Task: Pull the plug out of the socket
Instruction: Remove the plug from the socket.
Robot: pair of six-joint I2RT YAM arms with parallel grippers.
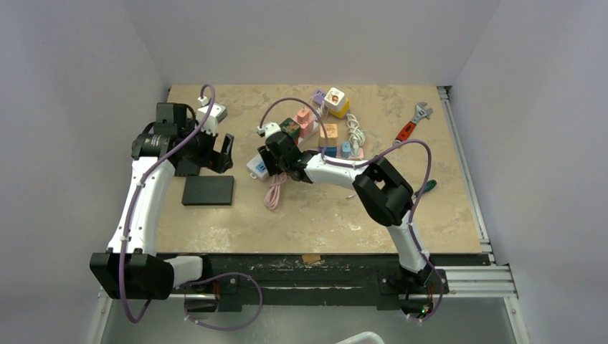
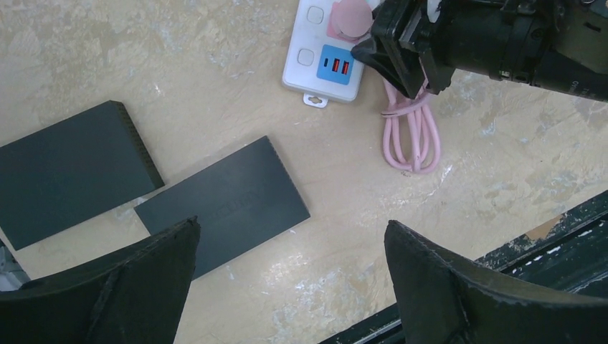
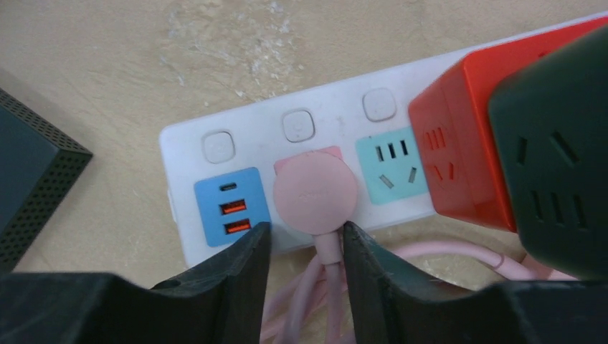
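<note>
**Two narrow fingers straddle the pink plug, not yet gripping it**

At the centre of the right wrist view, the round pink plug [image 3: 315, 192] sits pressed flat into the white power strip [image 3: 188, 183], between a blue USB panel [image 3: 231, 208] and a pale green outlet [image 3: 391, 170]. The right fingers [image 3: 229, 276] are set at a narrow gap, one on each side of the plug's lower edge where its cord leaves. Daylight shows on the left side of the cord, so they appear to bracket it rather than clamp it. Coming in from the cord end looks deliberate. A red cube adapter [image 3: 466, 150] and a dark green one [image 3: 559, 150] crowd the strip on the right of that frame, so this side gives the clearest way in.

From above, the strip lies near the middle of the worktop [image 1: 323, 215], and the pink cable [image 2: 412, 136] is bundled in a loop just below it. The slack should let the plug lift without dragging.

The left fingers [image 2: 136, 287] are spread wide and hold nothing. They hang above two dark flat blocks [image 2: 229, 201] at the left of the worktop, well apart from the strip.

The step in hand appears to be closing on the plug. With nothing pinning the strip, a straight pull may lift it along with the plug.
</note>
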